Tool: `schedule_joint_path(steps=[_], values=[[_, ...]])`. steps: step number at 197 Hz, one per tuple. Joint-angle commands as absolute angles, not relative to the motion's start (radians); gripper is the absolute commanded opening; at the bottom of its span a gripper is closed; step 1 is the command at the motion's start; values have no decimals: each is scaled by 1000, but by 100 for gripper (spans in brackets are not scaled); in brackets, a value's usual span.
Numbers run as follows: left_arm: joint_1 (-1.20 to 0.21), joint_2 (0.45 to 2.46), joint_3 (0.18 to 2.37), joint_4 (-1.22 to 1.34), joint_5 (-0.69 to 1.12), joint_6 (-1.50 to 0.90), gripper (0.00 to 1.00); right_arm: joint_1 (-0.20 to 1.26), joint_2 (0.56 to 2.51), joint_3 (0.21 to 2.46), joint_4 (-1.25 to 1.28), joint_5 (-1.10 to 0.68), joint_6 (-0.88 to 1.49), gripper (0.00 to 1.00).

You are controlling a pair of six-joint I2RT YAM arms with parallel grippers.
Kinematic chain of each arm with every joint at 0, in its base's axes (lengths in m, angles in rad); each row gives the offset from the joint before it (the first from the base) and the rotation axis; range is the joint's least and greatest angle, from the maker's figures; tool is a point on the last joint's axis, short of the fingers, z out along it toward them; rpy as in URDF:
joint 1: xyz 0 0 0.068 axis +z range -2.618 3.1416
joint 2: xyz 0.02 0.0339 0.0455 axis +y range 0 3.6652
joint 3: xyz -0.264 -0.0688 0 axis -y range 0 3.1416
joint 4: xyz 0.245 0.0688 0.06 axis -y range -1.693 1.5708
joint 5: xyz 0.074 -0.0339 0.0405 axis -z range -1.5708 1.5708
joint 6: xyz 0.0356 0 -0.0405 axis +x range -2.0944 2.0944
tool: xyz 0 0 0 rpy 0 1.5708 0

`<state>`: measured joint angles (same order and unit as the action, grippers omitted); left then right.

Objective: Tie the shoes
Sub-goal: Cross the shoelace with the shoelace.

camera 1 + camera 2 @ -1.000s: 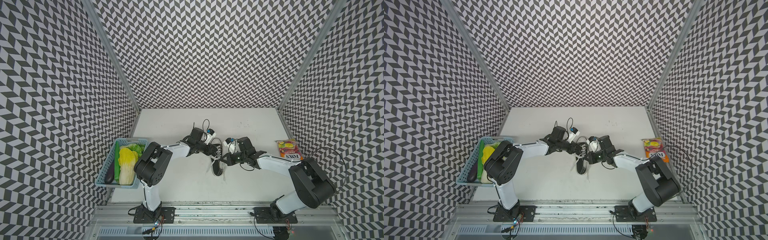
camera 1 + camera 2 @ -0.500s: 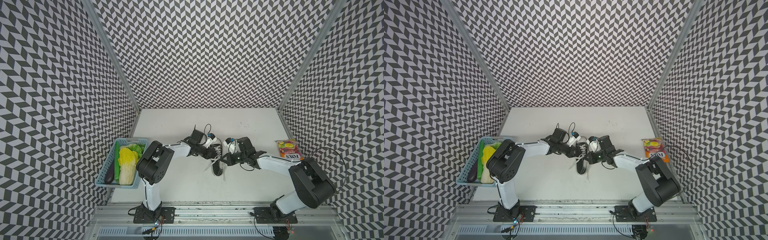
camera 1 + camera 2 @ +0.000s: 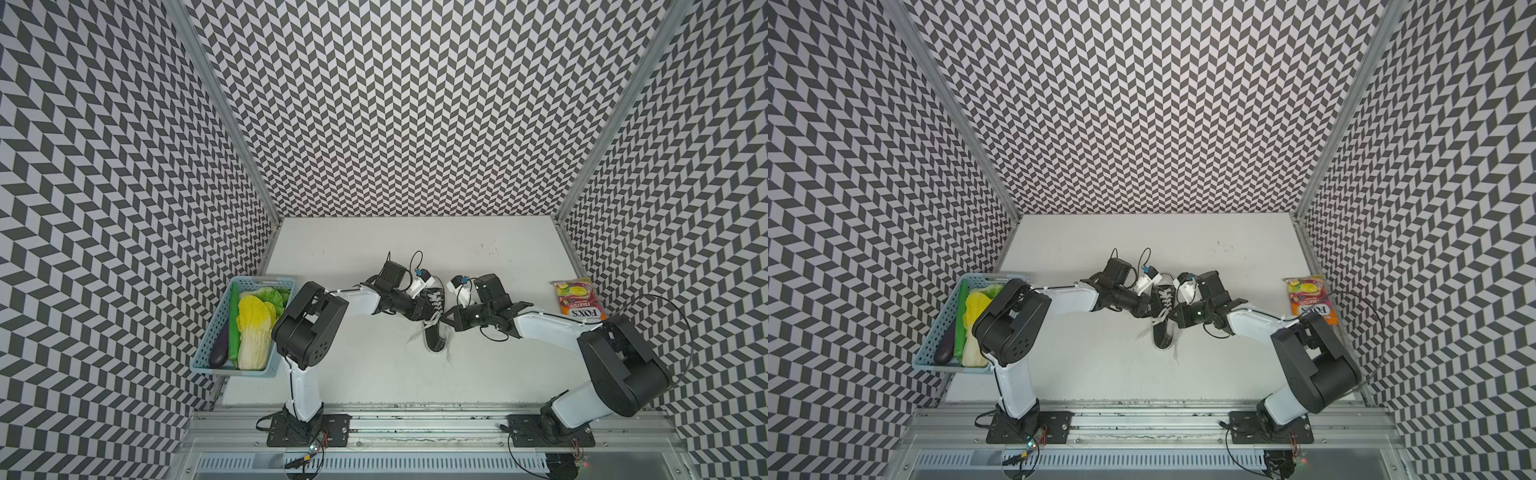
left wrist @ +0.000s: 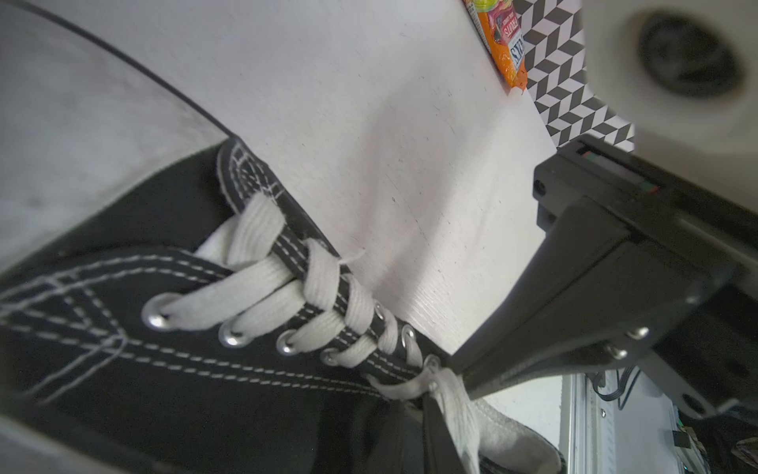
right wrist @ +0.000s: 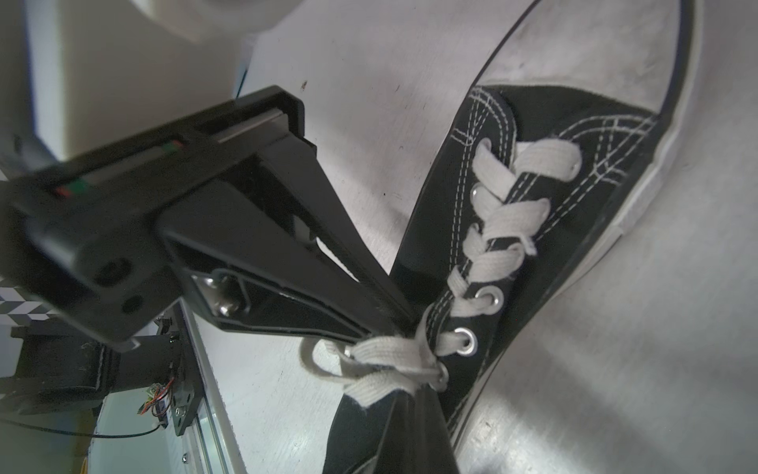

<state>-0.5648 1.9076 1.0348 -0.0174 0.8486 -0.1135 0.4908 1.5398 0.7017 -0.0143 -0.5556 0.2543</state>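
Observation:
A black canvas shoe (image 3: 434,337) (image 3: 1163,338) with a white toe cap lies mid-table, toe to the back. Its white laces (image 5: 381,361) bunch at the top eyelets, and two loose tails trail onto the table (image 3: 415,336). My left gripper (image 3: 427,312) (image 4: 426,404) comes in from the left and is shut on a lace strand (image 4: 455,404). My right gripper (image 3: 447,321) (image 5: 414,394) comes in from the right and is shut on the lace at the same spot. The two tips nearly meet over the tongue. In the right wrist view a small lace loop (image 5: 313,357) hangs at the left gripper's tip.
A blue basket (image 3: 216,320) of vegetables stands at the left edge, beside the left arm's base. An orange candy packet (image 3: 578,300) lies at the right wall. Patterned walls close in three sides, and a metal rail (image 3: 415,409) runs along the front.
My left gripper has slid a little toward the front, over the laces. The right arm has stayed put.

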Motion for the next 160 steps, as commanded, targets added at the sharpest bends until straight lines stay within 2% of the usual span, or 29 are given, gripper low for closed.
schedule_joint_path(steps=[1,39,89,160], values=[[-561,1917,1015,14,901,-112,16,499,1542,729,15,-543,245,0],[-561,1914,990,61,936,-132,20,499,1548,733,15,-547,244,0],[-560,1905,968,130,960,-174,21,499,1554,735,15,-549,245,0],[-557,1884,935,225,946,-242,11,499,1558,731,15,-551,244,0]])
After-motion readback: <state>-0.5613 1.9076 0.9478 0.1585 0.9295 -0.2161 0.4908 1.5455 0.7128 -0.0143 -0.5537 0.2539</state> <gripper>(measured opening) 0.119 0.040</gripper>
